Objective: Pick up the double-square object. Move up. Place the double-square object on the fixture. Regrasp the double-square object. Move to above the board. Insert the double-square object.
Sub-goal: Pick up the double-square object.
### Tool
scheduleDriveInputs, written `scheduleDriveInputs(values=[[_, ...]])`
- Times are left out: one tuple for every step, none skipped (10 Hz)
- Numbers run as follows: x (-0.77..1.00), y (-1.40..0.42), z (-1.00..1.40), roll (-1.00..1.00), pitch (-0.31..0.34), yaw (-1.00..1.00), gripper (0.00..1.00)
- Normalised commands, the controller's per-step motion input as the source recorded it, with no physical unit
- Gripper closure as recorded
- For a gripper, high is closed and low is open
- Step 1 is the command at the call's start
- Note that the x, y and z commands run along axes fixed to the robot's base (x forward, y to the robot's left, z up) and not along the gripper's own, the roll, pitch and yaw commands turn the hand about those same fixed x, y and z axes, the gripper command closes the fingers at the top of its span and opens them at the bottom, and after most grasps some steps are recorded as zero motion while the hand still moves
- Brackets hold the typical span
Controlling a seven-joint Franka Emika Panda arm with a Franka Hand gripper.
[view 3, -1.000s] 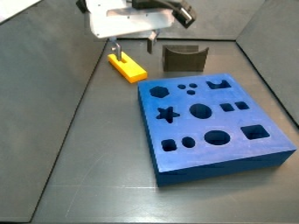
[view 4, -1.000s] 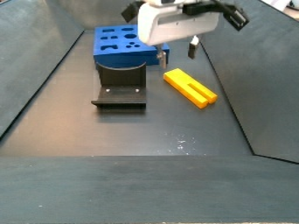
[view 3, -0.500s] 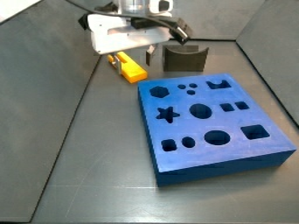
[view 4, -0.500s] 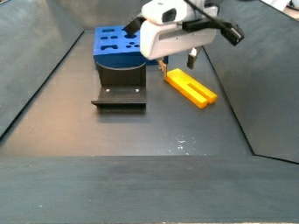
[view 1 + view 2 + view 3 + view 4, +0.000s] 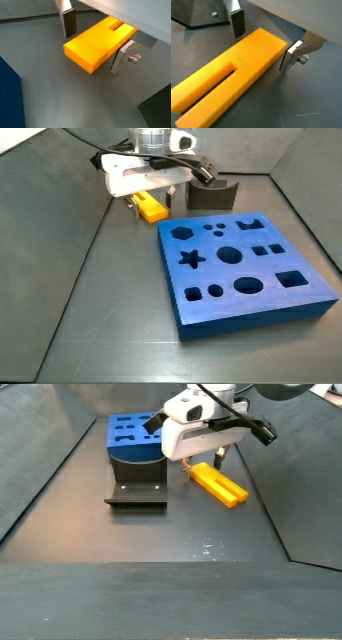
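Note:
The double-square object is a yellow grooved block lying flat on the dark floor, seen in both side views (image 5: pixel 147 205) (image 5: pixel 218 484). My gripper (image 5: pixel 142 190) (image 5: pixel 201 460) is low over its far end, open. In both wrist views the block (image 5: pixel 97 45) (image 5: pixel 231 85) lies between the two fingers (image 5: pixel 69 24) (image 5: pixel 292 55), with a gap on one side. The gripper's midpoint (image 5: pixel 95 42) (image 5: pixel 264 40) sits over the block's end. The fixture (image 5: pixel 210 195) (image 5: pixel 138 489) (image 5: pixel 198 15) stands close beside the block. The blue board (image 5: pixel 241 258) (image 5: pixel 136 436) lies beyond it.
Grey walls enclose the floor (image 5: pixel 94 318) on all sides. A blue edge of the board (image 5: pixel 8 100) shows in a wrist view.
My gripper has come down from above the block until its open fingers stand on both sides of the block's end. The block, fixture and board have not moved.

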Motion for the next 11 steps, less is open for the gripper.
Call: scheduleDriveInputs(values=[[0.00, 0.00, 0.00, 0.00, 0.000, 0.00, 1.00], [0.00, 0.00, 0.00, 0.00, 0.000, 0.00, 1.00], [0.00, 0.00, 0.00, 0.00, 0.000, 0.00, 1.00], [0.00, 0.00, 0.00, 0.00, 0.000, 0.00, 1.00], [0.00, 0.00, 0.00, 0.00, 0.000, 0.00, 1.00], [0.00, 0.00, 0.00, 0.00, 0.000, 0.00, 1.00], [0.00, 0.00, 0.00, 0.00, 0.000, 0.00, 1.00], [0.00, 0.00, 0.00, 0.00, 0.000, 0.00, 1.00], [0.00, 0.00, 0.00, 0.00, 0.000, 0.00, 1.00], [0.00, 0.00, 0.00, 0.00, 0.000, 0.00, 1.00], [0.00, 0.00, 0.00, 0.00, 0.000, 0.00, 1.00]])
